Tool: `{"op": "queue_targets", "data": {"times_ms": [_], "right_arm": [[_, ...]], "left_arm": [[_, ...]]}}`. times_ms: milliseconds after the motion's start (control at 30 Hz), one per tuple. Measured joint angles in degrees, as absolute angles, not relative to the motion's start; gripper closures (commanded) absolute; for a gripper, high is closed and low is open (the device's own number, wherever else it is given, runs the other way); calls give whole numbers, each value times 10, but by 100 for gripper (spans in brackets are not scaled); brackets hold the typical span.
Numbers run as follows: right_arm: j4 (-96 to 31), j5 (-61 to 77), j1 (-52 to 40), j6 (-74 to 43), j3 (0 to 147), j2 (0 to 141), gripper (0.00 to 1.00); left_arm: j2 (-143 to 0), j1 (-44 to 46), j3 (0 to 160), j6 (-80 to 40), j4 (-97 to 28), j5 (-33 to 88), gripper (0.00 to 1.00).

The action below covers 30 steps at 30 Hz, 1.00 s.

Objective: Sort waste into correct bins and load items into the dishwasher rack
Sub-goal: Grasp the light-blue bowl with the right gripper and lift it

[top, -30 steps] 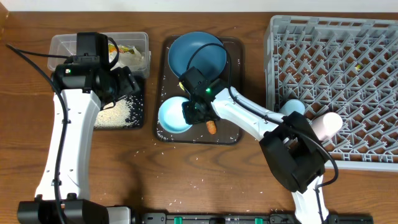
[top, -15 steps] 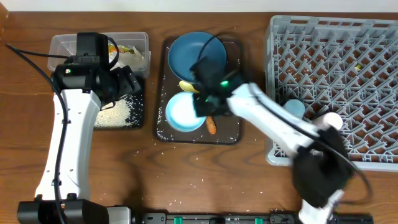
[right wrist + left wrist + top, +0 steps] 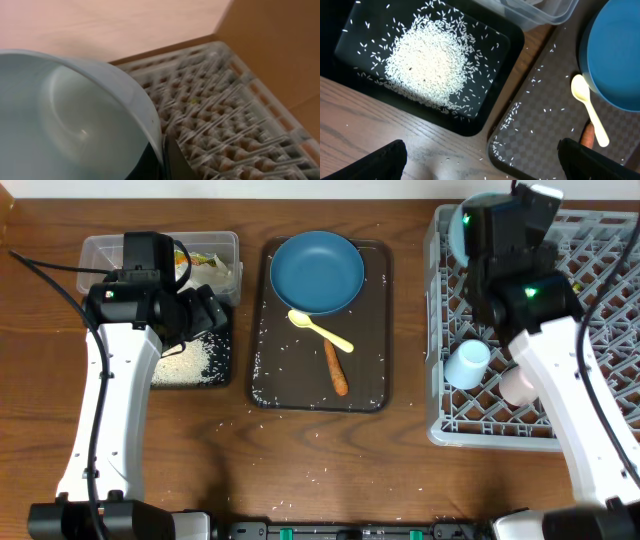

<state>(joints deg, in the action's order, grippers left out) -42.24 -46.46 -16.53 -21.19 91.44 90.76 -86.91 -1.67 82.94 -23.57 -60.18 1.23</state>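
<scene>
bowl (image 3: 75,120): held over far-left corner of rack (image 3: 590,330) | right gripper (image 3: 161,159): fingers pinch bowl rim | left gripper (image 3: 203,310): fingers spread wide above black tray (image 3: 350,47) | step: load bowl | advice: lower slowly, stand it tilted between pegs (image 3: 210,120), clear of blue cup (image 3: 467,365), then release

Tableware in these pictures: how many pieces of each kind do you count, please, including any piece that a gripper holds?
Plates: 1 (dark blue plate)
Bowls: 1 (pale blue bowl)
Cups: 2 (light blue cup, pink cup)
Spoons: 1 (yellow spoon)
Total: 5
</scene>
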Motion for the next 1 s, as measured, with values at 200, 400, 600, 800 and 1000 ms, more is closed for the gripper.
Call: {"op": "queue_targets", "data": {"times_ms": [200, 400, 600, 800, 1000], "right_arm": [[-303, -513, -133, -42, 913, 996, 99], [-248, -574, -134, 84, 913, 1089, 99], [-215, -632, -133, 124, 910, 1148, 99], [-167, -660, -133, 135, 910, 1179, 99], [-125, -671, -133, 142, 910, 1197, 99]], "left_arm": [[-869, -17, 829, -236, -602, 11, 1], [-869, -17, 829, -236, -602, 11, 1], [-869, -17, 829, -236, -602, 11, 1], [-869, -17, 829, -236, -602, 11, 1], [-869, -17, 829, -236, -602, 11, 1]]}}
